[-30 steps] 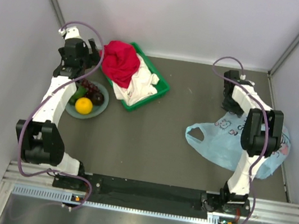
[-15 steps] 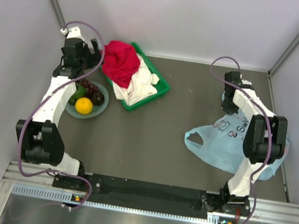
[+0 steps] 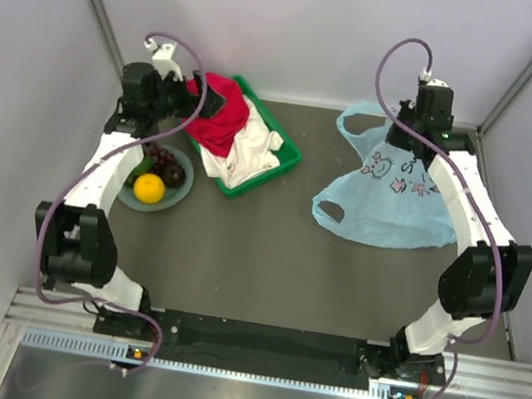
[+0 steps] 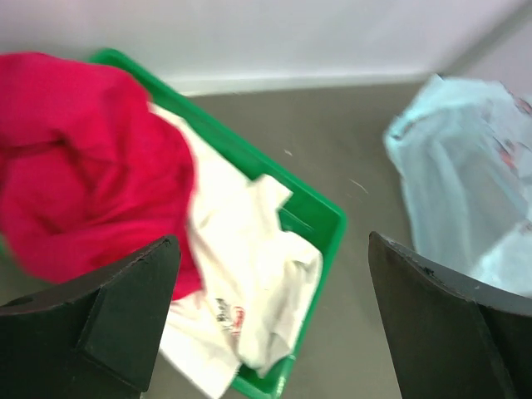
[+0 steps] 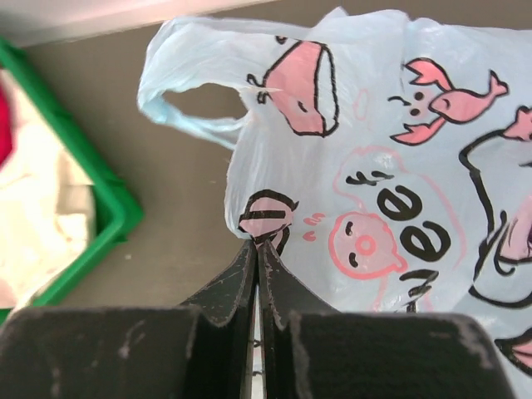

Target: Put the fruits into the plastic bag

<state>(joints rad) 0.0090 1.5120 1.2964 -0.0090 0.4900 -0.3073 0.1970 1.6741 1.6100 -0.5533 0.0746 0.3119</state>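
The fruits lie on a round grey-green plate (image 3: 177, 198) at the left: an orange-yellow citrus (image 3: 149, 188), dark grapes (image 3: 161, 155), a dark round fruit (image 3: 175, 175) and a green fruit (image 3: 137, 168). My left gripper (image 3: 199, 98) (image 4: 270, 320) hangs open above the red cloth, behind the plate, with nothing between its fingers (image 4: 125, 307). The light-blue plastic bag (image 3: 388, 194) (image 5: 391, 158), printed with pink cartoon animals, is lifted at the back right. My right gripper (image 3: 407, 124) (image 5: 259, 243) is shut on the bag's edge near one loop handle (image 5: 187, 104).
A green tray (image 3: 287, 160) (image 4: 320, 220) holding a red cloth (image 3: 214, 110) and white cloths (image 3: 243, 150) stands between plate and bag. Grey walls close in the left, back and right sides. The bag's second handle (image 3: 330, 213) trails on the table.
My right gripper has shut on the bag and pulled it up, back and left. My left gripper has swung right from above the plate to over the tray's red cloth.
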